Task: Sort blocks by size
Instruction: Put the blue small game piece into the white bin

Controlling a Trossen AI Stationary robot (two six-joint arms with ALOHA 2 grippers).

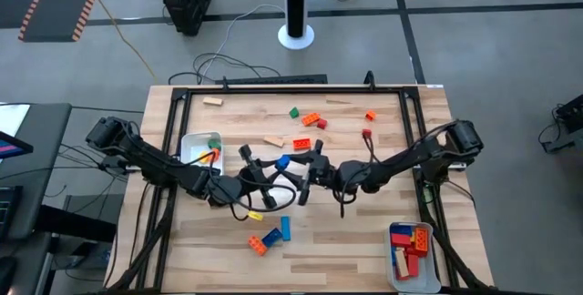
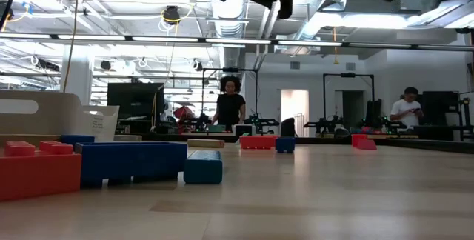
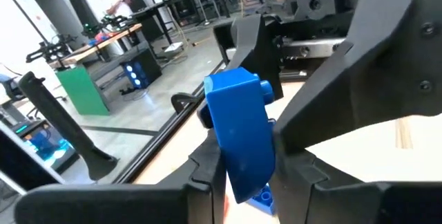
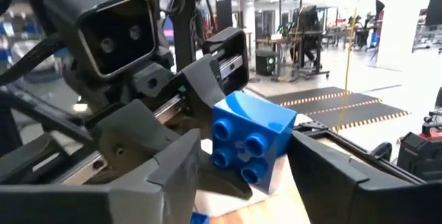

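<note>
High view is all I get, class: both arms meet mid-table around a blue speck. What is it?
Observer: The right wrist view shows a blue block with four round studs on one face.
Operator: Who holds it?
Observer: In the left wrist view it sits clamped between the fingers of the left pincer.
Operator: And the other arm?
Observer: The right pincer is at the same block, facing the left one; it is part open, not gripping it.

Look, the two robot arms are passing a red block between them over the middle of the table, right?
Not quite: the block is blue, not red. The left wrist view shows it between the left gripper's fingers, and the two arms do meet over the middle of the table.
</note>
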